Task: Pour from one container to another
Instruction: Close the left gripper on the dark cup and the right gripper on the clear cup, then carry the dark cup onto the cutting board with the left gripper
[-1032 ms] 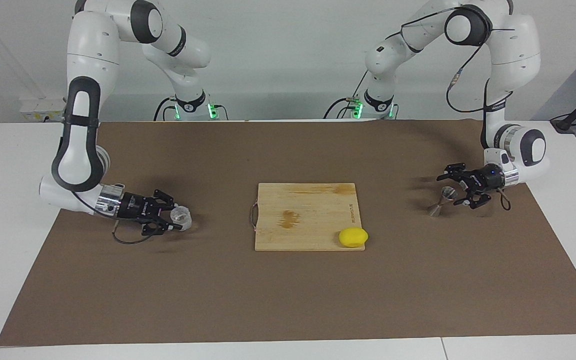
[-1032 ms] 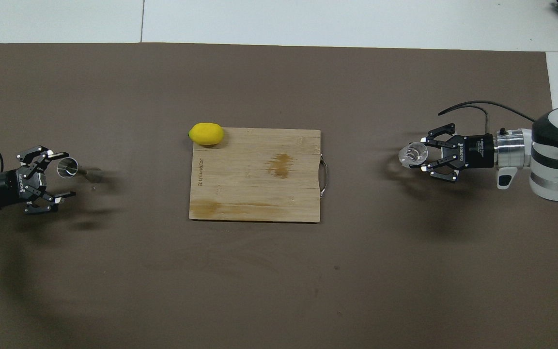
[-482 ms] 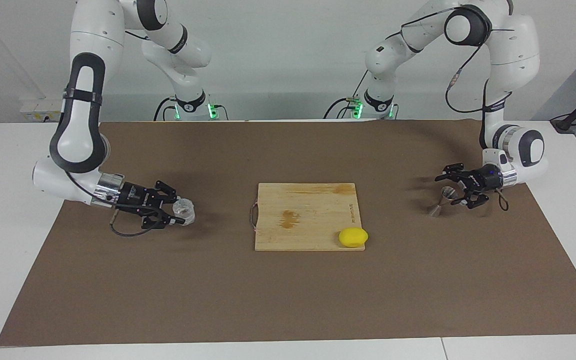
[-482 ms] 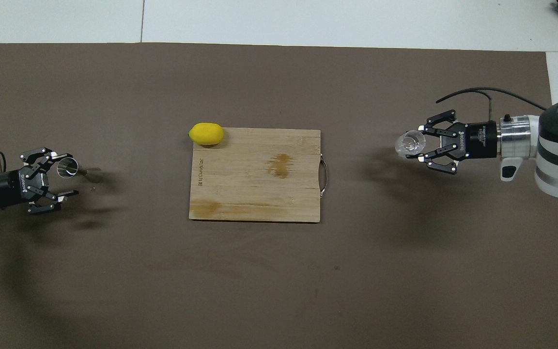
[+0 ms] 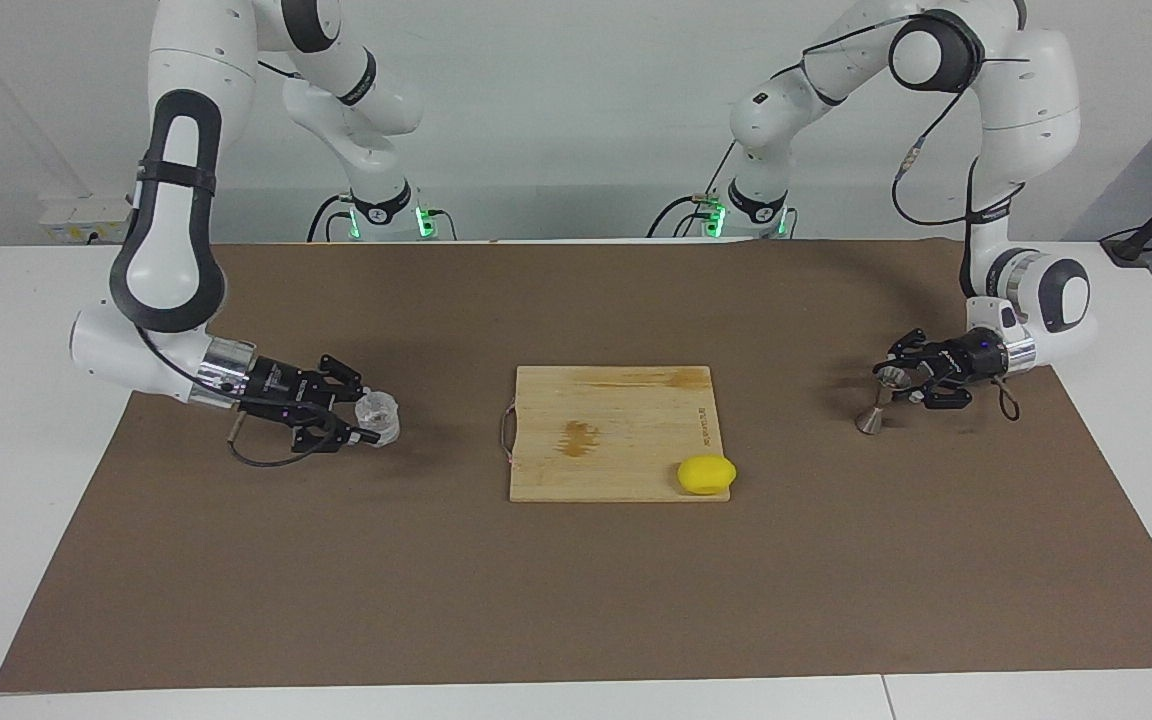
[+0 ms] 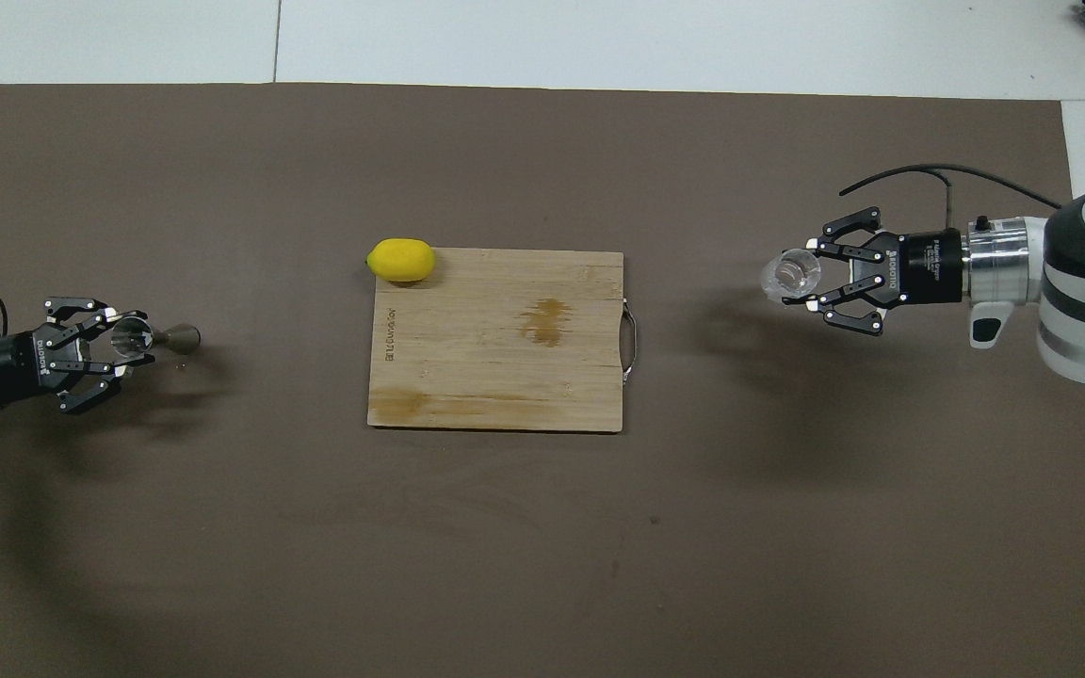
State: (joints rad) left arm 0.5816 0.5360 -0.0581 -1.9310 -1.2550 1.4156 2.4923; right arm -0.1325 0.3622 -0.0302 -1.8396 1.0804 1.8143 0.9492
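The right gripper has its fingers clasped on the glass cup, lifted well above the worktop at the right arm's end. The left gripper has its fingers closing around the upright jigger, standing at the left arm's end.

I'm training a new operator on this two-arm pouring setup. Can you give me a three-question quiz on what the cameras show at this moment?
1. Multiple choice: the lemon lies
A. on a corner of the cutting board
B. inside the glass cup
C. under the left gripper

2. True or false: the right gripper has the glass cup between its fingers.

3. Fill in: the left gripper is closing on the top cone of the metal ____, at the left arm's end of the table.

Key: 1 A; 2 true; 3 jigger.
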